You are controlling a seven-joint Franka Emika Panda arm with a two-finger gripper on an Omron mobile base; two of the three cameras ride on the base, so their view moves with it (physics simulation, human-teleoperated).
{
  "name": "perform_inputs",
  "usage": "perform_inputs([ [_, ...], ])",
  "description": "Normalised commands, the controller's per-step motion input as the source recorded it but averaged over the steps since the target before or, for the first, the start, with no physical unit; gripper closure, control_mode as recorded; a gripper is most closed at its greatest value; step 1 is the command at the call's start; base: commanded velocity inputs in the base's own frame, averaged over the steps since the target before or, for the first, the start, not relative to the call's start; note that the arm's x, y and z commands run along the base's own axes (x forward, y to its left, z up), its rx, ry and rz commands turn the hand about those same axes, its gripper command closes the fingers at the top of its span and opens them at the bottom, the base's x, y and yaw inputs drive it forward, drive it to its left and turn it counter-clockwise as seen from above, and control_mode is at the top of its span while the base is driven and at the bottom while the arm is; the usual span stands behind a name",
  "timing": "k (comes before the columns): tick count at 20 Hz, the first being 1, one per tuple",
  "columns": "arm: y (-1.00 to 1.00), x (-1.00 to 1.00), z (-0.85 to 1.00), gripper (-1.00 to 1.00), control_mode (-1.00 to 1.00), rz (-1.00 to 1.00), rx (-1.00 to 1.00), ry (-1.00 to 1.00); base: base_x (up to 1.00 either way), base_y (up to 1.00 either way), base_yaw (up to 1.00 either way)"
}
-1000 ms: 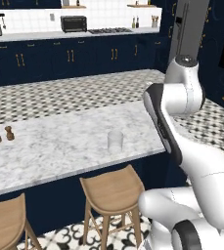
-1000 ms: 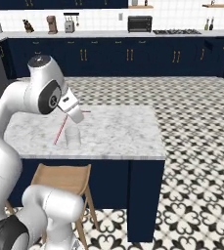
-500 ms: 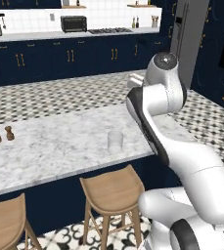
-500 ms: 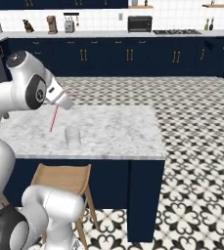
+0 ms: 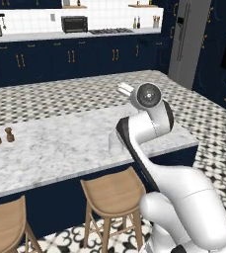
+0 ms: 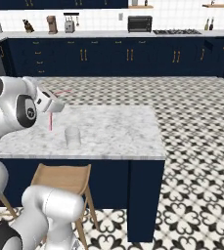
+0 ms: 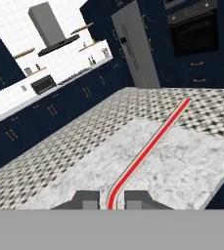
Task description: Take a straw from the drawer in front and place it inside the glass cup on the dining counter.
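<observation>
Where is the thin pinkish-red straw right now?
In the right base view, the thin pinkish-red straw hangs from the fingers over the marbled dining counter, just left of the clear glass cup.

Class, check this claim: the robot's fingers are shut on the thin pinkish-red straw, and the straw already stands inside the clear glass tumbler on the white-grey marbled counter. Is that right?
Not quite. The fingers are shut on the thin pinkish-red straw, but it is not inside the clear glass tumbler. The right base view shows the straw held above the white-grey marbled counter, off to the side of the tumbler, which stands with nothing in it.
</observation>
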Motion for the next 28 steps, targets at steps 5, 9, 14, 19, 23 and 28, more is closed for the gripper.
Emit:
perform_inputs([
  [5,0.00,0.33,0.00,1.00,-1.00,0.00,0.00,-0.05,0.00,0.00,0.00],
  [9,0.16,0.19,-0.02,1.00,-1.00,0.00,0.00,0.00,0.00,0.00,0.00],
  [14,0.18,0.22,-0.04,1.00,-1.00,0.00,0.00,0.00,0.00,0.00,0.00],
  [19,0.01,0.13,-0.18,1.00,-1.00,-0.01,0.00,0.00,0.00,0.00,0.00],
  [23,0.00,0.16,-0.28,1.00,-1.00,-0.01,0.00,0.00,0.00,0.00,0.00],
  [28,0.00,0.16,-0.29,1.00,-1.00,-0.01,0.00,0.00,0.00,0.00,0.00],
])
